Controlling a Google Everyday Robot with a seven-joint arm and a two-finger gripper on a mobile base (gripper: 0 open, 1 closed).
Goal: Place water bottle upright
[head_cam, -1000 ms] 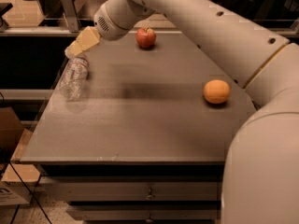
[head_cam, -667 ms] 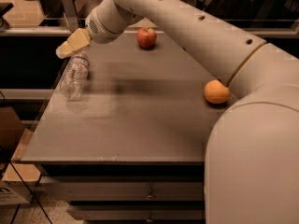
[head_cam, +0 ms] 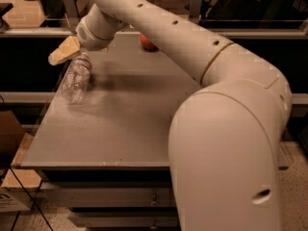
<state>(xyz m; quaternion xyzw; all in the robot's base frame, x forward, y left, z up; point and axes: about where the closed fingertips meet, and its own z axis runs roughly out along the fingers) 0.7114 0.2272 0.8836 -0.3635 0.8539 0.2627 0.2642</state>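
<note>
The water bottle (head_cam: 76, 79) is clear crinkled plastic. It lies on its side near the left edge of the grey table (head_cam: 120, 129), its far end pointing away from me. My gripper (head_cam: 62, 52), with tan fingers, hangs just above and to the left of the bottle's far end, at the table's left edge. It holds nothing that I can see. The white arm reaches across the table from the lower right.
A red apple (head_cam: 147, 43) sits at the back of the table, partly hidden by my arm. The arm's big white body fills the right side of the view. Dark shelving and a rail run behind the table. A cardboard box (head_cam: 9, 143) stands at the lower left.
My gripper has moved left and down toward the bottle's far end. The arm has swung across and now hides the orange on the right. The bottle has not moved.
</note>
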